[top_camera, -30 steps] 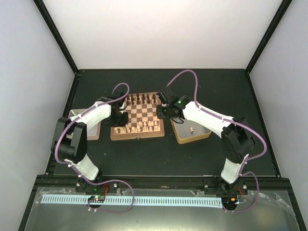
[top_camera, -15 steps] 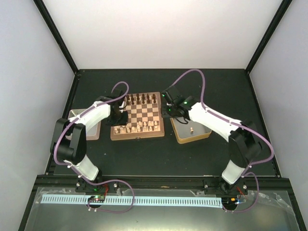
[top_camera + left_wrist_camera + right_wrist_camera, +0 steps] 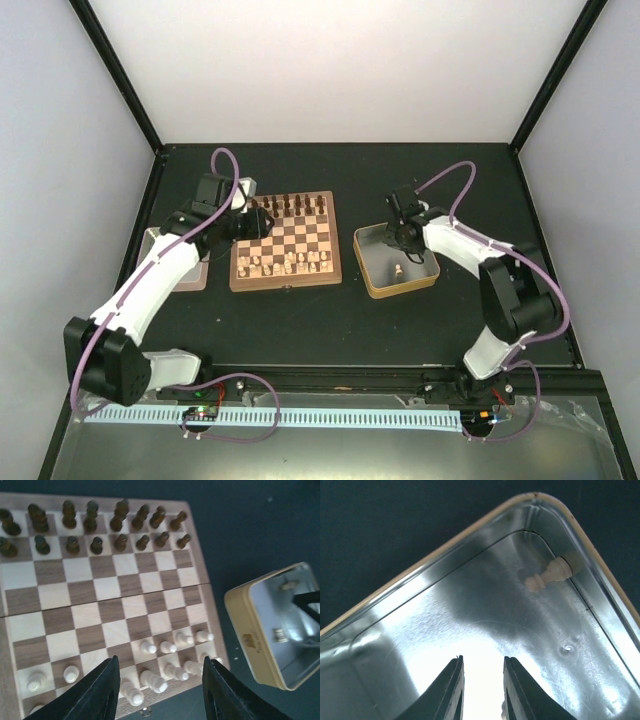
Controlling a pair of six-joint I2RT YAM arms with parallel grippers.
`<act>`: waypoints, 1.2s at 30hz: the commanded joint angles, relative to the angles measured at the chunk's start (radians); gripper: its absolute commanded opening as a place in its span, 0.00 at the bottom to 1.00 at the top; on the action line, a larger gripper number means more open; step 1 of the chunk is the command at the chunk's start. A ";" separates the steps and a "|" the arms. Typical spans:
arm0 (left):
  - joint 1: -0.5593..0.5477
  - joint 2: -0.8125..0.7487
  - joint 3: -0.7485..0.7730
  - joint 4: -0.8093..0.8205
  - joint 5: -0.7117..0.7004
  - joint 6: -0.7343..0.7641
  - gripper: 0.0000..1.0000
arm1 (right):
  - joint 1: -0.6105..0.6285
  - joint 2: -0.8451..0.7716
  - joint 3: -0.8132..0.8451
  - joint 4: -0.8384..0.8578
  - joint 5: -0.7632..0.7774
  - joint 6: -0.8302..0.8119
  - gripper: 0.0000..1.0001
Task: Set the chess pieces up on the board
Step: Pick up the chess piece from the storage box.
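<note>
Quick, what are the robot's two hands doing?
Left gripper: open, empty, above the board.
Right gripper: barely open, empty, over the tin.

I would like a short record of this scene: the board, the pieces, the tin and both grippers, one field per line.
board: lying flat, middle rows bare
dark pieces: standing on the far two rows
pale pieces: near rows only partly filled
tin: right of board, at least two pale pieces inside
left gripper: jaws open, empty, above board
right gripper: jaws slightly apart, empty, over tin
</note>
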 commanded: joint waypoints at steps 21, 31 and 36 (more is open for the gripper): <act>-0.005 -0.178 -0.076 0.098 0.124 0.048 0.49 | -0.028 0.286 0.186 -0.122 0.309 0.588 0.26; -0.005 -0.178 -0.081 0.095 0.116 0.057 0.49 | -0.027 0.349 0.240 -0.162 0.369 0.617 0.23; -0.005 -0.180 -0.084 0.092 0.112 0.059 0.49 | -0.027 0.358 0.249 -0.160 0.378 0.610 0.18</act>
